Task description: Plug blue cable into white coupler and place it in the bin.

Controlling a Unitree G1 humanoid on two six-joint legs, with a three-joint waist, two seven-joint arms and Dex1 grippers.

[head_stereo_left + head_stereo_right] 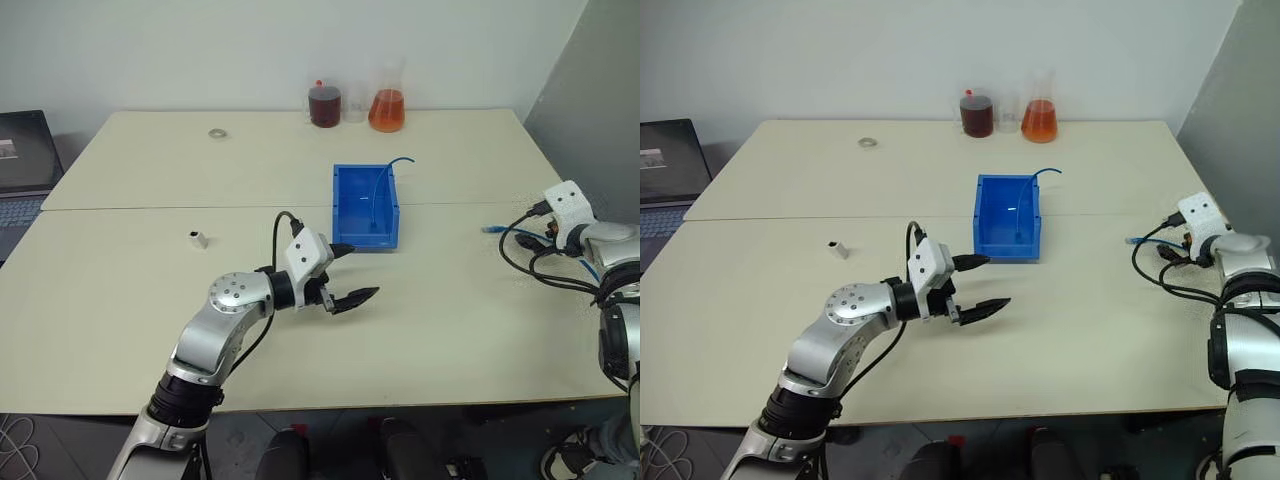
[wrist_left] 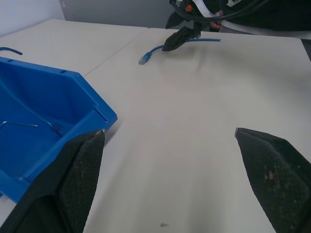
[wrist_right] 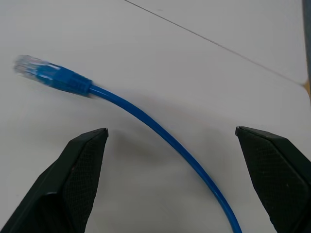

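blue cable (image 3: 146, 116) between open right claw (image 3: 170, 141) fingers

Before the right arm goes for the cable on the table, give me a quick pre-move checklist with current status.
1. Right gripper fingers open: ok.
2. Blue cable lies between those fingers, free on the table: ok.
3. Cable's clear plug undamaged: cannot tell.
4. White coupler in the open, nothing beside it: ok.
5. Left gripper open and empty, beside the bin: ok.
6. Bin free of other items: not ok, a thin blue cable sits in it.
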